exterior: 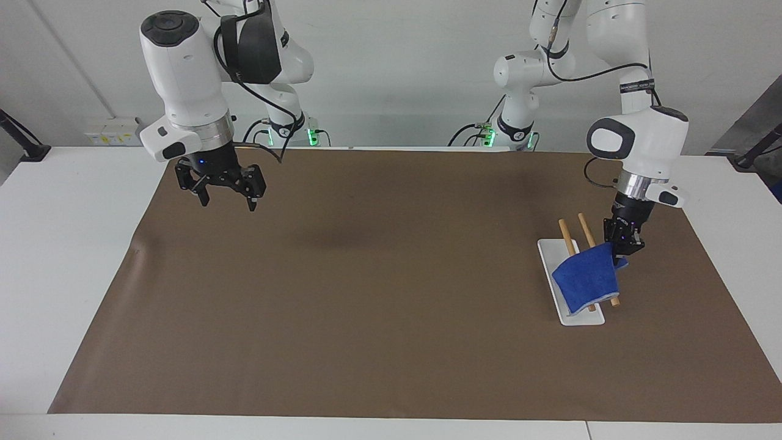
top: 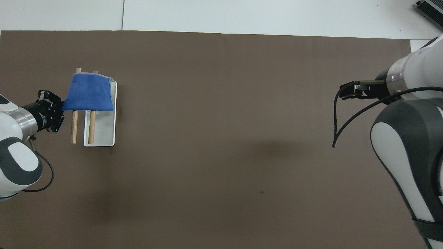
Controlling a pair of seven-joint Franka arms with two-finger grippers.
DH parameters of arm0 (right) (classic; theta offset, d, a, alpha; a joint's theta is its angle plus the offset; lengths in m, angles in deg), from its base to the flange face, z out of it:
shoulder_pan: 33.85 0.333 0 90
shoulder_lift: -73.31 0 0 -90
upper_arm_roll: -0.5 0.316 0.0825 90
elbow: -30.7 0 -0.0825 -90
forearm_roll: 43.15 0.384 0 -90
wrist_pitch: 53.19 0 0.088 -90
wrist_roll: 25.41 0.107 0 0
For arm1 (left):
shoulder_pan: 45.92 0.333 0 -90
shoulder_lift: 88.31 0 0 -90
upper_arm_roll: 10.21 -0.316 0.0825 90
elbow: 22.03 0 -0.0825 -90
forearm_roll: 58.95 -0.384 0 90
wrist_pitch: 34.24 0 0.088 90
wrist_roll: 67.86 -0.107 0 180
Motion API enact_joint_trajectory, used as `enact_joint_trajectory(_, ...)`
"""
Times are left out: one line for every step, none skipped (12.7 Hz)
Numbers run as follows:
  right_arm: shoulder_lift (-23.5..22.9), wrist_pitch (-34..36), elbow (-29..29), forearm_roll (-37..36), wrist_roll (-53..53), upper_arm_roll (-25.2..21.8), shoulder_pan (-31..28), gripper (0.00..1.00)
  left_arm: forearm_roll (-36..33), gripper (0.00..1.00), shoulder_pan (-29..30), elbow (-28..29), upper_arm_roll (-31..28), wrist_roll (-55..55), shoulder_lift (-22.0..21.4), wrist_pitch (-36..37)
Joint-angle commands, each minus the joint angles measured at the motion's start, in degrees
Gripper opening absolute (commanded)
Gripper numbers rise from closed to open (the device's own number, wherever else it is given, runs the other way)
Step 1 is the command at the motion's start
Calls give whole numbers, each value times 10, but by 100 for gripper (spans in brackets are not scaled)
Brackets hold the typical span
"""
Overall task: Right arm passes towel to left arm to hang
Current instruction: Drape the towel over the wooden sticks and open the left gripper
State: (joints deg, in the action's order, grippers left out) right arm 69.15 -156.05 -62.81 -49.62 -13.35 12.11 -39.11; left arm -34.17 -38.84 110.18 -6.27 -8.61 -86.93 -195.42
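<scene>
The blue towel [exterior: 585, 278] [top: 89, 93] lies draped over the two wooden rods [exterior: 566, 232] [top: 91, 128] of the rack, at the rods' end farther from the robots. My left gripper [exterior: 619, 254] [top: 61, 105] is shut on the towel's corner beside the rack, on the side toward the left arm's end of the table. The towel hangs down over the white rack base [exterior: 574, 318] [top: 104, 135]. My right gripper [exterior: 227, 203] [top: 347, 94] waits open and holds nothing, raised over the mat at the right arm's end.
A brown mat [exterior: 379, 293] [top: 221, 155] covers most of the white table [exterior: 55, 256]. A black cable [top: 337, 117] loops down from the right wrist.
</scene>
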Motion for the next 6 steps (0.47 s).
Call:
enact_joint_trajectory(8,-7,-6,-8,-9,5,-11,100,5,0,5,20,-3,-4,-23,-3)
enact_joint_trajectory(8,-7,-6,-7,-7,5,-12,100,5,8,7,21,-3,-5,-23,-3)
enact_joint_trajectory(8,-6,-5,-3,-5,5,-15,100,5,30,7,21,-3,-5,-23,-2)
enact_joint_trajectory(8,-2,-4,1,17,6,-15,100,5,52,7,21,-3,-5,-23,-2)
enact_joint_trajectory(11,6,0,1,38,6,-14,100,5,76,7,21,-3,-5,-23,-2)
enact_joint_trajectory(18,24,1,1,41,7,-13,100,5,85,10,20,-3,-5,-23,-2)
